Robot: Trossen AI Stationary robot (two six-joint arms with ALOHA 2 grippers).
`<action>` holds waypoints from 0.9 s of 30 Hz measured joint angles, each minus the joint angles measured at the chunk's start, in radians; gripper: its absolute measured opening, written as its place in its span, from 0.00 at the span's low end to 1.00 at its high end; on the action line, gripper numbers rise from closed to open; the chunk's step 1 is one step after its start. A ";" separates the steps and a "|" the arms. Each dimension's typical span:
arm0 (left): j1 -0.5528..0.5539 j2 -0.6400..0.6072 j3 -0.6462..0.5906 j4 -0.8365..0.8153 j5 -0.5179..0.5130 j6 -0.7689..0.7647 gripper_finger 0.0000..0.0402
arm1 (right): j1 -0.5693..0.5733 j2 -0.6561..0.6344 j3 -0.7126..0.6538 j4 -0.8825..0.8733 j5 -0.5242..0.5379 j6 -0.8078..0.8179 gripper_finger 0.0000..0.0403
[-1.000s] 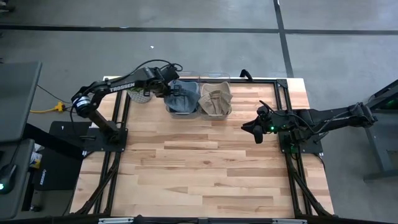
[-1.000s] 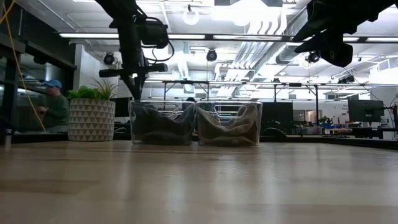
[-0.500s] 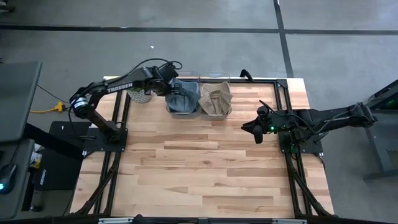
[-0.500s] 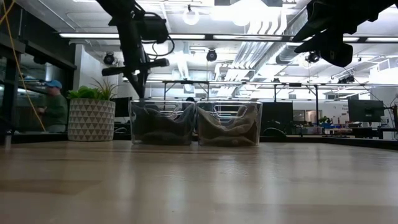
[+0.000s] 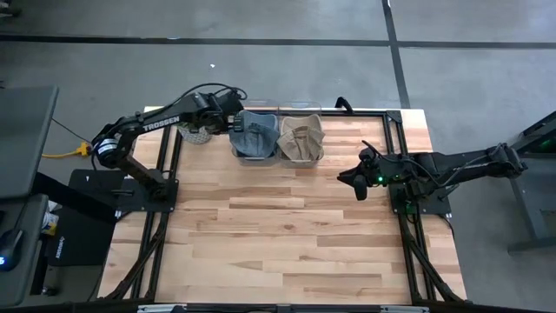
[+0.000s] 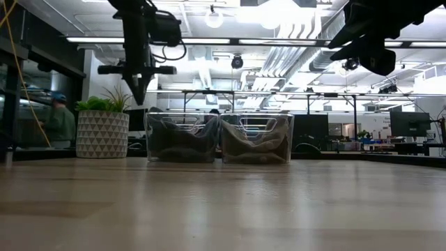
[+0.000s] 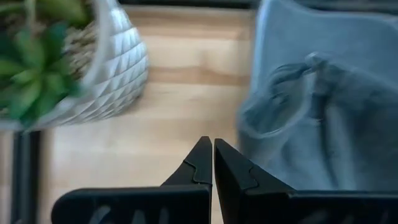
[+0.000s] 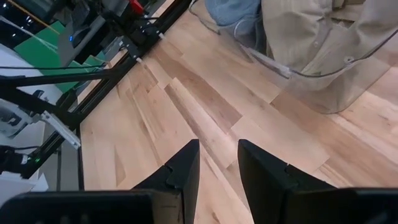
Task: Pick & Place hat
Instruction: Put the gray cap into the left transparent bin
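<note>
A blue hat [image 5: 255, 135] lies crumpled in a clear bin [image 6: 181, 137] at the table's far edge. A tan hat [image 5: 301, 137] lies in a second clear bin [image 6: 256, 138] right beside it. My left gripper [image 5: 224, 124] is shut and empty. It hangs above the table between the plant pot and the blue hat's bin, as the left wrist view shows [image 7: 212, 152], with the blue hat [image 7: 323, 118] to one side. My right gripper [image 5: 354, 181] is open and empty above the table's right part, and it also shows in the right wrist view [image 8: 217, 158].
A white patterned plant pot [image 5: 196, 132] with a green plant stands at the far left, close to my left gripper; it also shows in the left wrist view [image 7: 106, 74]. The wooden table [image 5: 287, 235] stretches bare toward the near edge. A person shows in the room behind the table [image 6: 59, 118].
My left gripper has drawn back from above the blue hat's bin toward the table's left, to beside the plant pot, and has risen a little. The hats lie as before.
</note>
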 joint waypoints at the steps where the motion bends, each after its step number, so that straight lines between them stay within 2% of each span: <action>1: 0.000 0.007 0.000 -0.018 -0.006 -0.006 0.00 | 0.000 0.000 0.000 0.000 0.007 0.000 0.26; 8: 0.000 0.052 -0.001 0.026 0.021 -0.005 0.00 | 0.000 0.000 0.000 0.000 0.013 0.001 0.26; 16: 0.000 0.081 -0.001 -0.003 0.025 -0.010 0.00 | 0.000 0.000 0.000 0.000 0.008 0.009 0.26; 27: 0.000 0.103 -0.001 0.148 0.098 0.013 0.00 | 0.000 0.000 0.000 0.000 -0.004 0.013 0.26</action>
